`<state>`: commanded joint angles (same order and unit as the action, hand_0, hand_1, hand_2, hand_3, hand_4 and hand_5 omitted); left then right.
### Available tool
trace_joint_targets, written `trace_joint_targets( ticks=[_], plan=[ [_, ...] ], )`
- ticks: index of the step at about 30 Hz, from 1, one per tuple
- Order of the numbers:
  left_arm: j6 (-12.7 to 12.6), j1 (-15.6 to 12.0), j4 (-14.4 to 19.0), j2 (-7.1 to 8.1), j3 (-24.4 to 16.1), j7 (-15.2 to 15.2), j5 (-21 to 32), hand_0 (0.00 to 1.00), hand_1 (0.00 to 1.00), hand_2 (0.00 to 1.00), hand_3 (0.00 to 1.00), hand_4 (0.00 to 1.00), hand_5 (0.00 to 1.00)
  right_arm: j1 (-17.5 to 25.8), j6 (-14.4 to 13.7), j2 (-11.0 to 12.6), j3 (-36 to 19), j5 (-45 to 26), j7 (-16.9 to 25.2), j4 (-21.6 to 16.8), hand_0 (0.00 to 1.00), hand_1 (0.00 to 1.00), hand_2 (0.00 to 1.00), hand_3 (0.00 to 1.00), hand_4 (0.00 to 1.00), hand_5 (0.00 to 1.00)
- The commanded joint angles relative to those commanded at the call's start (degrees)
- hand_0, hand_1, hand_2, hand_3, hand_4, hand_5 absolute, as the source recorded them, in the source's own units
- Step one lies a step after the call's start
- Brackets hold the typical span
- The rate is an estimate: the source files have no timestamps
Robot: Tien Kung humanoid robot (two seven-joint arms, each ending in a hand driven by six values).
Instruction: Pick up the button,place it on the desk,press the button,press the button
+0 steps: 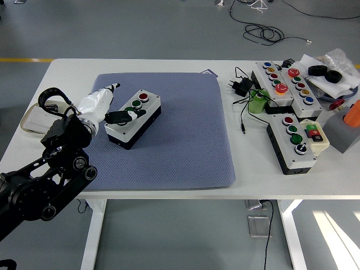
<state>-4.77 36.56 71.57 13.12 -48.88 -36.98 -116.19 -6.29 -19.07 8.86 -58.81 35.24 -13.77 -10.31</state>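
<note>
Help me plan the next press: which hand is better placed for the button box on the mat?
Left. The left hand is already at the button box on the blue mat, fingers over its top; no right hand is visible.

My left arm (39,188) is black, built from chunky jointed links with round silver screws and bolt caps at the joints. A black cable loops off the wrist area. My left hand (104,107) is wrapped in a white, shiny, crinkled cover, with dark fingertips (121,117) poking out of it. No other markings readable.
</note>
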Motion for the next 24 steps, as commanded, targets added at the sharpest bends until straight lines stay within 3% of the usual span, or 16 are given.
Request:
trace_joint_targets(
  ticks=[5,6,13,19,24],
  plan=[
    [1.1,1.2,-2.4,-1.43,0.8,0.0,-0.4,0.941,0.998,0.998,0.998,0.998,0.716,-0.2,0.0,0.0,0.1,-0.3,0.1,0.0,0.787,0.797,0.817,0.751,0.412,0.479],
    [1.3,1.4,-3.0,-1.82,1.0,0.0,-0.4,0.869,0.998,0.998,0.998,0.998,0.703,-0.3,0.0,0.0,0.1,-0.3,0.1,0.0,0.787,0.797,0.817,0.751,0.412,0.479],
    [1.6,3.1,-7.1,-3.46,1.7,0.0,-0.1,0.835,0.998,0.998,0.998,0.998,0.687,-0.6,0.0,0.1,0.0,-0.3,0.2,0.0,0.787,0.797,0.817,0.751,0.412,0.479],
    [-0.9,4.6,-12.0,-4.85,3.0,0.0,1.4,0.796,0.997,0.998,0.998,0.998,0.668,-0.7,0.0,0.2,-0.2,-0.1,0.1,0.0,0.787,0.797,0.817,0.751,0.412,0.479],
    [-0.7,5.4,-15.4,-5.99,3.8,0.0,2.0,0.78,0.971,0.998,0.998,0.998,0.636,-0.8,0.0,0.2,-0.2,0.0,0.1,0.0,0.787,0.797,0.817,0.751,0.412,0.479]
  ],
)
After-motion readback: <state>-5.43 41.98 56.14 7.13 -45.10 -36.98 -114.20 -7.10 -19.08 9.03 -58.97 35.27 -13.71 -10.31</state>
